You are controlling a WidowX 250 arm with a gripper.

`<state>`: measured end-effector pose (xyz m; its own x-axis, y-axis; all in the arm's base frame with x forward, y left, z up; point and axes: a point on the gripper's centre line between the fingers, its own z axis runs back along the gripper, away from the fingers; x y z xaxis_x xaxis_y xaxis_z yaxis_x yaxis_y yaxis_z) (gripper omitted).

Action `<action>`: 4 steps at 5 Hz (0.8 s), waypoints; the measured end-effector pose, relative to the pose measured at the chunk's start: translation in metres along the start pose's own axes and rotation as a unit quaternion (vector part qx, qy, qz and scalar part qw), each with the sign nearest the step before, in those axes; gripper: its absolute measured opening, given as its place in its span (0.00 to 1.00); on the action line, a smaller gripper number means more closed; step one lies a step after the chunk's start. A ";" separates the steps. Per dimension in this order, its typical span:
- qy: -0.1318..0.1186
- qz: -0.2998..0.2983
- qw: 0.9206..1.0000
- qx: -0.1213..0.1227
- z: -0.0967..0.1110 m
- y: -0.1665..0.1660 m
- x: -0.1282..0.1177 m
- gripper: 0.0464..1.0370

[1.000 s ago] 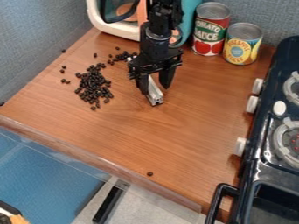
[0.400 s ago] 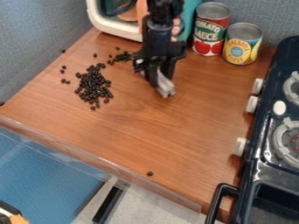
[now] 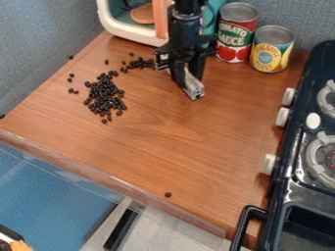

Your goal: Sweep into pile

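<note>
The black gripper (image 3: pixel 188 82) hangs over the back middle of the wooden counter, shut on a grey bar-shaped sweeping tool (image 3: pixel 194 89) whose end slants down toward the front right. To its left, dark beans lie in a loose heap (image 3: pixel 105 96). A smaller cluster of beans (image 3: pixel 138 63) sits between that heap and the gripper. Several single beans are scattered at the left, and one bean (image 3: pixel 168 194) lies alone near the front edge.
Behind and right of the gripper stand a tomato sauce can (image 3: pixel 236 33) and a yellow pineapple can (image 3: pixel 271 49). A white and teal toy oven (image 3: pixel 134 30) is at the back. The dark stove (image 3: pixel 298 162) borders the right side, its knobs facing the counter.
The gripper has moved right and slightly toward the back, carrying the grey tool with it. The beans look the same.
</note>
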<state>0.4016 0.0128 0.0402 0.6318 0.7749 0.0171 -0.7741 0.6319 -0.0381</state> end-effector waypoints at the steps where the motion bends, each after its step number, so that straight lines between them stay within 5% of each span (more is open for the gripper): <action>1: 0.006 -0.017 1.000 0.012 -0.010 0.000 0.001 0.33; 4: 0.008 -0.015 1.000 0.006 -0.014 -0.003 0.016 0.33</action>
<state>0.4143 0.0234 0.0270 0.6555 0.7552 0.0022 -0.7549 0.6553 -0.0259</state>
